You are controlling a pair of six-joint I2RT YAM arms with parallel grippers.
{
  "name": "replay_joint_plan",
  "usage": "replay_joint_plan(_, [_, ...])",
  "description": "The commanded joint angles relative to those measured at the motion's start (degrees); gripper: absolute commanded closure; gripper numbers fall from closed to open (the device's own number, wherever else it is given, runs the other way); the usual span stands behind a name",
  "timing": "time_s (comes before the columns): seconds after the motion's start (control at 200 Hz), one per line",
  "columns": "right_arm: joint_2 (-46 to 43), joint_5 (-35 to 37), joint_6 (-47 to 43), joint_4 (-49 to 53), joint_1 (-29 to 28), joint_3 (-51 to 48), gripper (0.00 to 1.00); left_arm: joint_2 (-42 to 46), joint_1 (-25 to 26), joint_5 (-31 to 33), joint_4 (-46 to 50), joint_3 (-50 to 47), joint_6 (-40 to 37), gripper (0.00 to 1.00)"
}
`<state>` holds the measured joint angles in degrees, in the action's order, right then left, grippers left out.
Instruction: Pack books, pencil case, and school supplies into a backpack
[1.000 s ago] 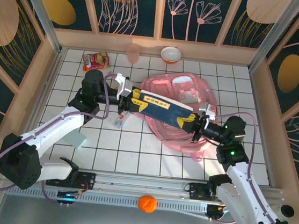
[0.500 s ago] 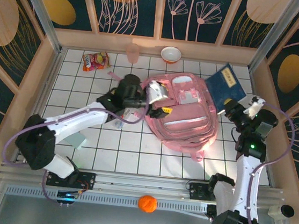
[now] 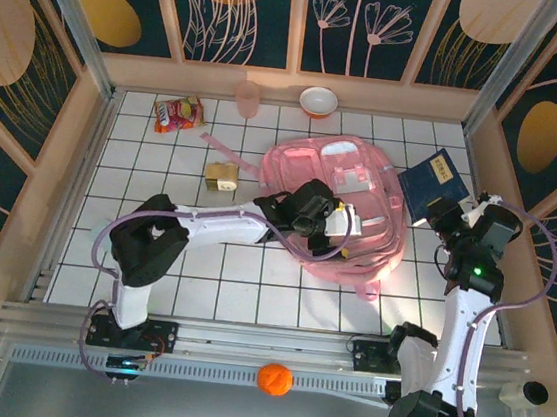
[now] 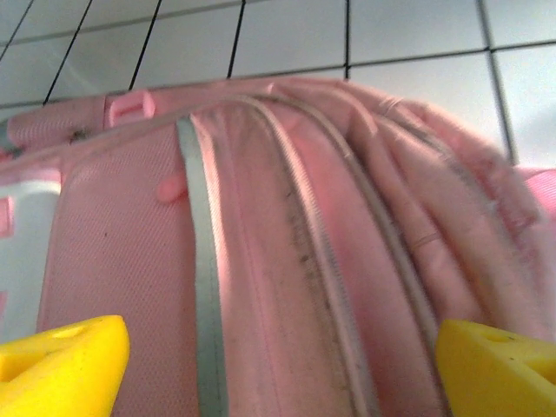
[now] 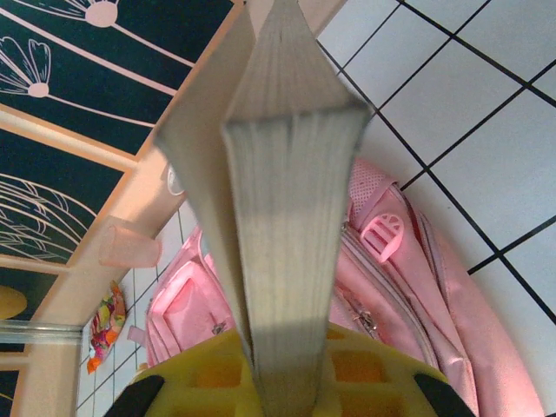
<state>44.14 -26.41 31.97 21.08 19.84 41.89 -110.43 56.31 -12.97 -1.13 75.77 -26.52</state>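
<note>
Since the earlier frames the left arm (image 3: pixel 206 222) has been swung further right across the backpack (image 3: pixel 303 166). The left jaws have been spread, and the book (image 3: pixel 430 186) has been brought down a little at the right. The tan-yellow block (image 3: pixel 222 176), covered by the arm before, is now laid bare.

Nearest, an orange ball (image 3: pixel 275 379) is seen on the front rail, between the two arm bases. Further in, the backpack is laid flat on the tiled worktop (image 3: pixel 200 280), right of centre. The left jaws are held over its middle, released and wide apart. In the left wrist view the two yellow fingertips (image 4: pixel 61 369) are seen at the bottom corners, with the backpack's pink fabric (image 4: pixel 287 261) and a grey-white trim strip between them, and nothing is grasped.

At the backpack's right edge the book is held off the worktop, tilted, with its yellow label turned upward. The right jaws are clenched on it. In the right wrist view its page edge (image 5: pixel 278 174) is seen pinched between the yellow pads (image 5: pixel 382 391), with the backpack (image 5: pixel 391 269) beyond.

Left of the backpack, and apart from it, the tan-yellow block is rested on the tiles. Along the far wall a red-orange snack packet (image 3: pixel 177 113), a pink cup (image 3: pixel 248 97) and a white-and-orange bowl (image 3: pixel 318 100) are set.
</note>
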Motion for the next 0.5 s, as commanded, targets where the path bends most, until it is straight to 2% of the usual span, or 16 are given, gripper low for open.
replay_joint_plan(0.0, [-1.51, -0.89, 0.80, -1.23, 0.20, 1.61, 1.00, -2.81, 0.08, 5.91, 1.92, 3.36, 1.04, 0.09])
replay_joint_plan(0.12, [-1.52, -2.49, 1.05, -1.43, 0.22, 1.27, 1.00, -5.19, 0.08, 5.51, 1.42, 3.43, 0.71, 0.10])
replay_joint_plan(0.19, [-1.68, -1.93, 1.25, -0.39, 0.22, 1.72, 1.00, -6.09, 0.04, 6.57, 0.95, 3.36, 1.42, 0.17])
replay_joint_plan(0.25, [-1.78, 0.11, 1.67, 2.04, 0.20, 2.90, 1.00, -5.25, 0.08, 9.76, -1.49, 2.62, 4.31, 0.33])
replay_joint_plan(0.29, [-1.92, 1.42, 2.81, 4.37, 0.21, 4.06, 1.00, -3.52, 0.03, 12.23, -4.36, 1.43, 7.56, 0.50])
replay_joint_plan(0.34, [-2.19, 2.07, 2.74, 6.89, 0.16, 5.62, 1.00, -0.74, 0.09, 12.93, -6.99, -0.40, 9.18, 0.76])
replay_joint_plan(0.4, [-3.09, 3.65, 2.32, 9.79, 0.19, 7.42, 1.00, 1.91, 0.03, 12.59, -7.79, -1.06, 10.54, 0.98])
replay_joint_plan(0.41, [-3.33, 3.94, 2.31, 10.13, 0.20, 7.66, 1.00, 2.16, 0.09, 12.70, -7.70, -0.95, 10.90, 1.00])
replay_joint_plan(0.495, [-5.54, 6.10, 3.08, 13.18, 0.20, 9.61, 1.00, 3.69, -0.06, 13.34, -5.18, 0.81, 13.76, 1.00])
